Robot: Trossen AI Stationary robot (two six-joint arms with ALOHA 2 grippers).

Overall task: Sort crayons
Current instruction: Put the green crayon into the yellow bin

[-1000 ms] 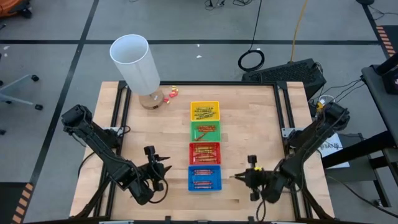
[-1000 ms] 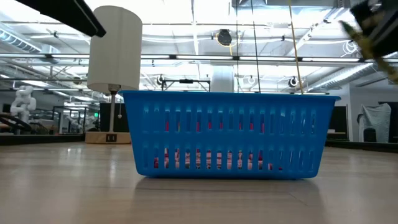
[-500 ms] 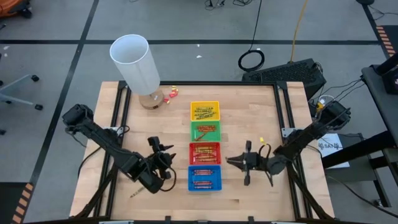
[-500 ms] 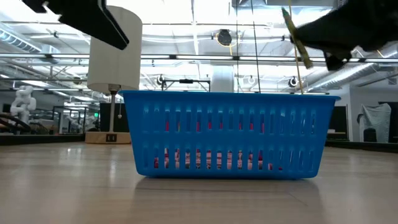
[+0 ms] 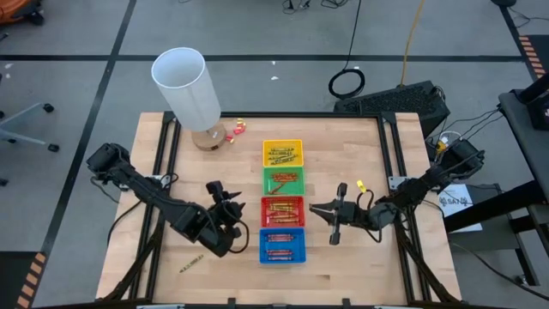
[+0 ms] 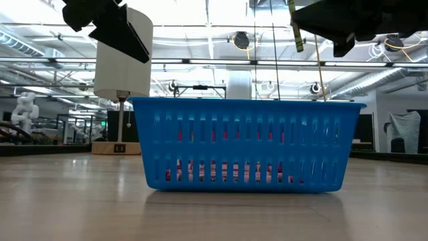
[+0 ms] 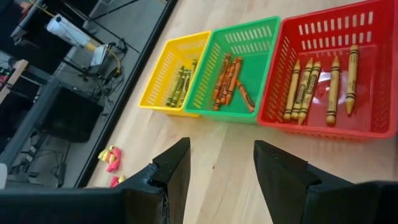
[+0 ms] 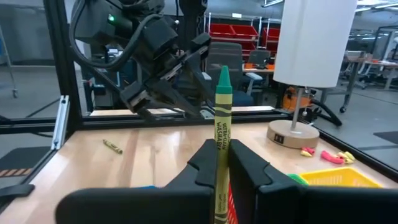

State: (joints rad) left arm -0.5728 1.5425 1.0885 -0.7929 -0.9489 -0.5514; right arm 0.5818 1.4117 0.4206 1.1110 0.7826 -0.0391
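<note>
My right tool [image 8: 222, 163] pinched an upright green crayon [image 8: 221, 134] between its fingers, right of the red tray [image 5: 282, 211]; my left tool [image 7: 216, 163] gaped empty.

Left arm reaches in from the table's left edge, elbow low, wrist raised off the wood; left gripper [image 5: 230, 206] points toward the table's middle, fingers [image 7: 172, 169] parted with nothing between them. Right arm comes in from the right edge, stretched almost level, its wrist also off the surface. Right gripper [image 5: 316, 210] faces the left one across the middle, fingers [image 8: 247, 167] clamped on an upright green crayon [image 8: 221, 127], tip up.
</note>
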